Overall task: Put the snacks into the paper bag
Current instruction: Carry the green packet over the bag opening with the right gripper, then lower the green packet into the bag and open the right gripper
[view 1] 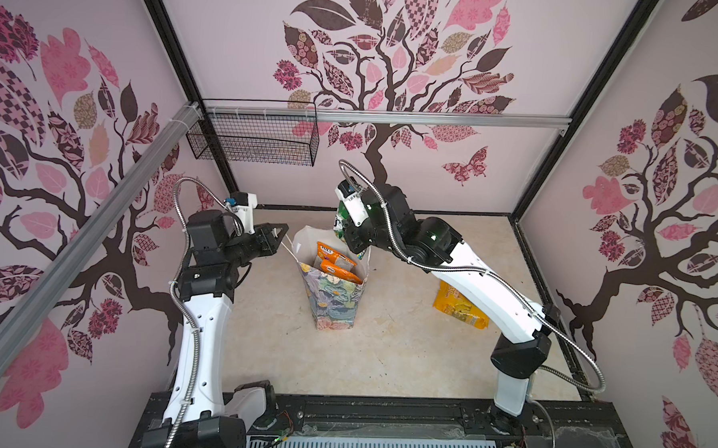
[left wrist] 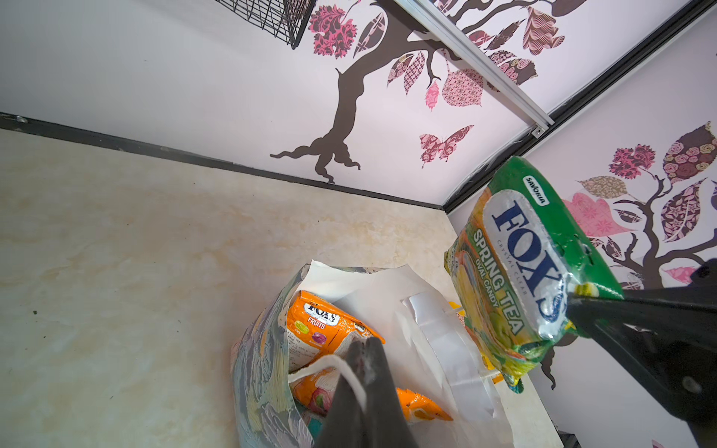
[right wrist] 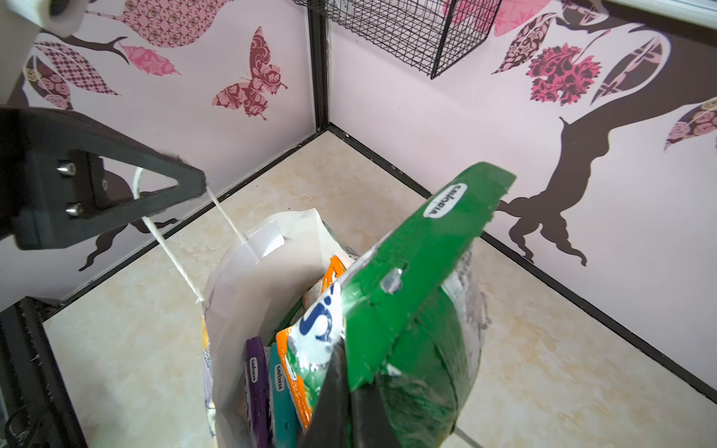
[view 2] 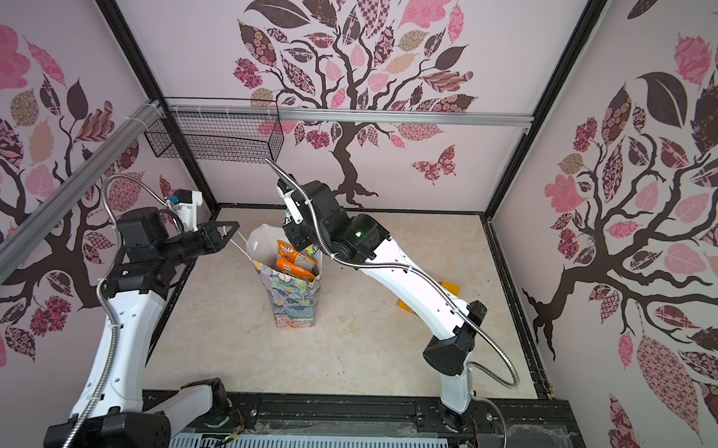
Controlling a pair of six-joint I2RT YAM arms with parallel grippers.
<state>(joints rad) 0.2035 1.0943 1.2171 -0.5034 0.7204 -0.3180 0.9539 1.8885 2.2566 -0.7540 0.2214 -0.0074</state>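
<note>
The paper bag [view 1: 333,307] [view 2: 295,305] stands upright mid-table, its mouth pulled open. My left gripper [view 1: 285,229] [left wrist: 364,341] is shut on its white cord handle [right wrist: 229,221] and holds it taut to the left. Just above the bag's right rim, my right gripper [left wrist: 572,296] [right wrist: 345,360] is shut on one edge of a green snack packet [view 1: 340,222] [left wrist: 516,271]. Orange packets [view 1: 331,253] [left wrist: 322,326] stick up inside the bag, with a purple [right wrist: 256,388] and a teal one [right wrist: 277,388] beside them. A yellow packet [view 1: 460,306] lies on the table, partly under the right arm.
A black wire mesh basket [view 1: 253,133] hangs on the back wall rail, up and to the left. Patterned walls close in the table [view 1: 406,339] on three sides. The arm bases sit on a black rail [view 1: 382,413] along the front edge.
</note>
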